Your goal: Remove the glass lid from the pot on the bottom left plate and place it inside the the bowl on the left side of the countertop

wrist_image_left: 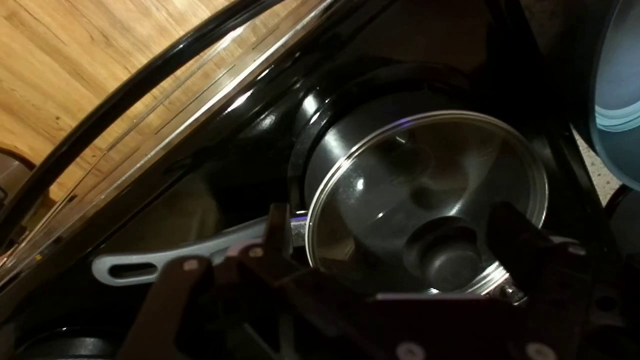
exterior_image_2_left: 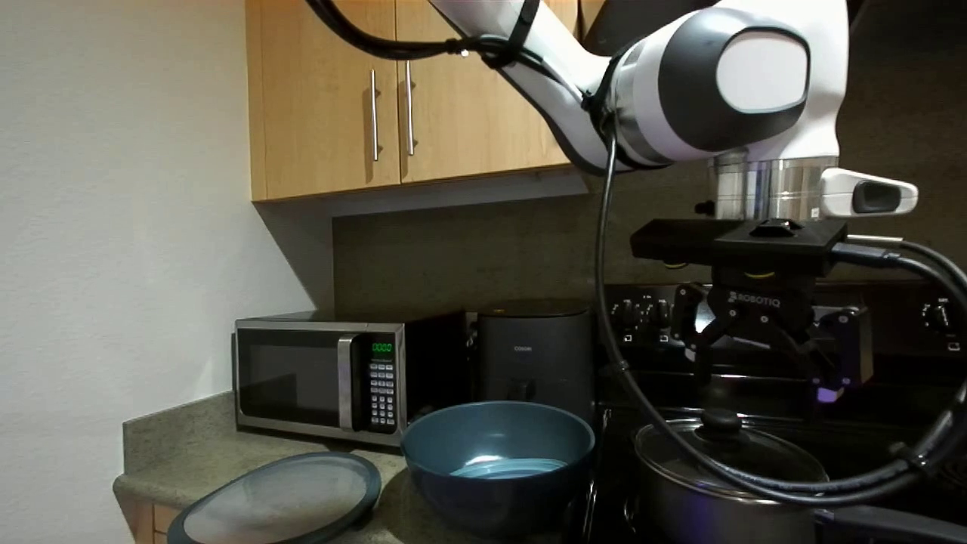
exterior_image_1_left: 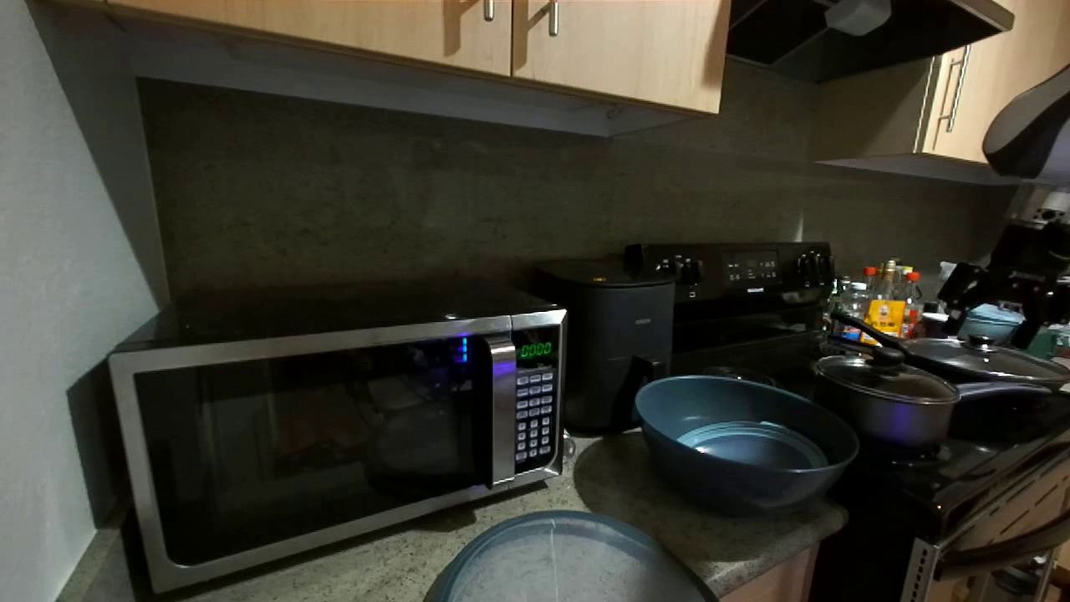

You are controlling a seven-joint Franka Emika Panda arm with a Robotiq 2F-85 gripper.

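Observation:
The glass lid point(exterior_image_1_left: 836, 374) with its dark knob lies on the pot point(exterior_image_1_left: 890, 418) on the stove; the lid point(exterior_image_2_left: 778, 453) and pot point(exterior_image_2_left: 725, 521) also show in an exterior view. In the wrist view the lid point(wrist_image_left: 370, 165) covers the pot point(wrist_image_left: 327, 155), its knob low between the fingers. My gripper point(exterior_image_2_left: 764, 387) is open and empty, pointing down above the lid; its fingers point(wrist_image_left: 390, 207) are apart in the wrist view. The blue-grey bowl point(exterior_image_1_left: 744, 485) stands on the countertop point(exterior_image_1_left: 393, 556) beside the stove; the bowl point(wrist_image_left: 617, 155) shows partly in the wrist view.
A microwave point(exterior_image_1_left: 318, 443) and black air fryer point(exterior_image_1_left: 623, 351) stand behind the bowl. A pale domed thing point(exterior_image_2_left: 279, 499) lies at the counter front. A lidded pan point(exterior_image_1_left: 995, 359) and bottles point(exterior_image_1_left: 886, 313) are beyond the pot. The pot's handle point(wrist_image_left: 185, 252) sticks out toward the stove front.

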